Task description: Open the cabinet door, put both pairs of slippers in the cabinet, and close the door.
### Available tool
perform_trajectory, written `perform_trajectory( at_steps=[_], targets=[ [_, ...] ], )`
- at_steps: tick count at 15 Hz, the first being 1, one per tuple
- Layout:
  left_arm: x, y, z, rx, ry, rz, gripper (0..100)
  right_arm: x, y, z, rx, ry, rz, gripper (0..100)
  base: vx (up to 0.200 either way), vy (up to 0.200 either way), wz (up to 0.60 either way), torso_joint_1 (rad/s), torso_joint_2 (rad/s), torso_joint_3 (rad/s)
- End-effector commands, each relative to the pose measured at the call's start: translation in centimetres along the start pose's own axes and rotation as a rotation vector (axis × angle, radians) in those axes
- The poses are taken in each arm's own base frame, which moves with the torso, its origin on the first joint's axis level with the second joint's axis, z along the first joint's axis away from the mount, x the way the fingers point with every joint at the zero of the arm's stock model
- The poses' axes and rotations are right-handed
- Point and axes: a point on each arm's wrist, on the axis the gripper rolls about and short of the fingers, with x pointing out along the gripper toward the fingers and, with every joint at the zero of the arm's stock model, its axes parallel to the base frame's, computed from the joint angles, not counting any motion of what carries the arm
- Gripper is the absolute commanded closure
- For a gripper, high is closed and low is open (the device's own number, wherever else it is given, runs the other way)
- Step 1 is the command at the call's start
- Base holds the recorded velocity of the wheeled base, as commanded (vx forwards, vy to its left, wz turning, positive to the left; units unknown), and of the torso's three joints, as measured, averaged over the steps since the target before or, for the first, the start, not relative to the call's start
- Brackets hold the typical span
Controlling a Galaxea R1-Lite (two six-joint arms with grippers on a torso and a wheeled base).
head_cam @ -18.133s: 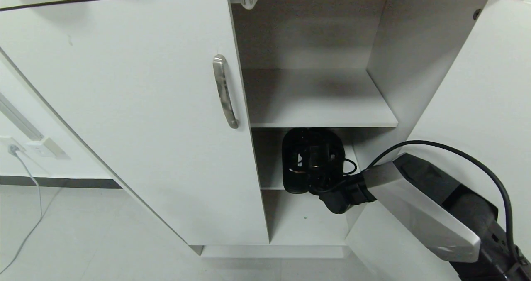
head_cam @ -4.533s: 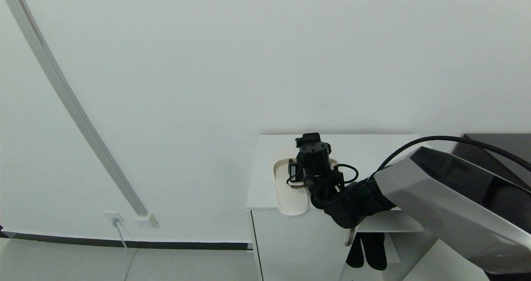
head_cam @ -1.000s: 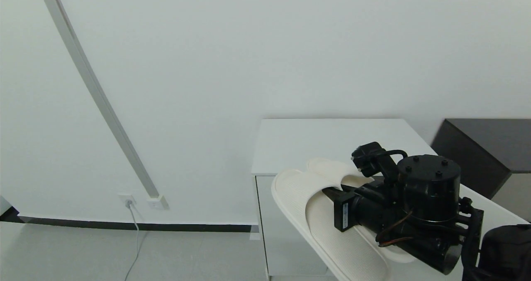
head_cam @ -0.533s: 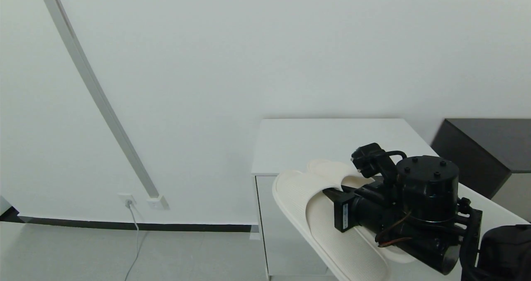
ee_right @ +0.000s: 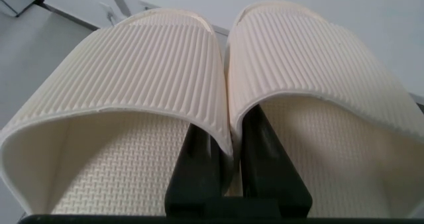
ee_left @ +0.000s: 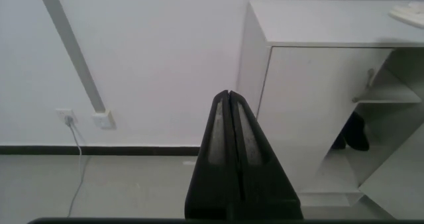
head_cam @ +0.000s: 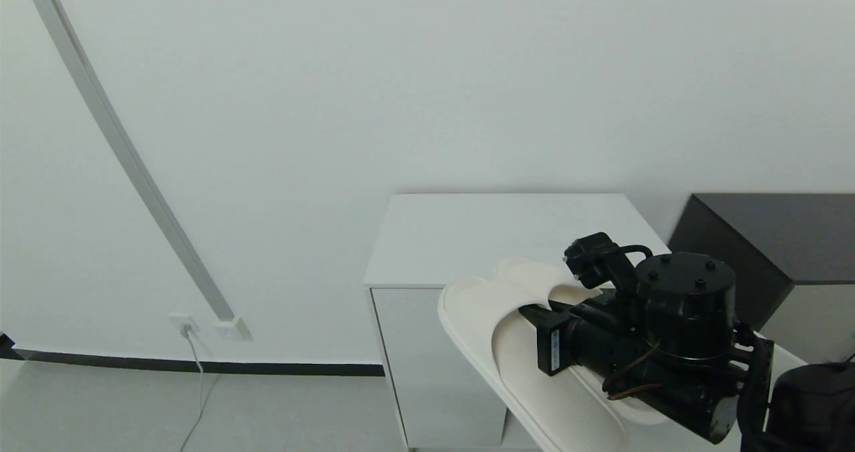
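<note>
Plain white room, with furniture standing between 3 and 5 o'clock.
A bare white wall (head_cam: pixel 427 71) is taking up most of the head view, with soft, even light lying across it; a grey trunking strip (head_cam: pixel 120 151) is slanting down it from 10 o'clock toward 8 o'clock, ending at a small white box (head_cam: pixel 232 328); just beside that box a wall socket (head_cam: pixel 182 322) is holding a plug, its cord (head_cam: pixel 198 388) trailing down to the floor (head_cam: pixel 100 412), which is showing pale grey around 7 to 8 o'clock; a dark skirting band (head_cam: pixel 200 366) is running along the foot of the wall; a white cabinet (head_cam: pixel 494 228) is standing against the wall at 5 o'clock; a dark unit (head_cam: pixel 781 232) is standing just beside it at 3 o'clock.
</note>
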Motion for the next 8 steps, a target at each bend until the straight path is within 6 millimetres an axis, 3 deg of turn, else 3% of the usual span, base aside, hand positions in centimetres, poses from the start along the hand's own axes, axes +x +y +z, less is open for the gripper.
perform_trajectory(
  at_steps=[1, 8],
  targets=[
    [0.01, 0.00, 0.00, 0.000, 0.001, 0.000, 100, 0.10, -0.01, -0.17, -0.001, 0.006, -0.008, 100, 0.000, -0.200, 0.00, 0.002, 0.01, -0.002],
    [0.01, 0.00, 0.00, 0.000, 0.001, 0.000, 100, 0.34, -0.02, -0.41, -0.003, 0.013, -0.016, 100, 0.000, -0.200, 0.00, 0.001, 0.00, 0.000]
  ],
)
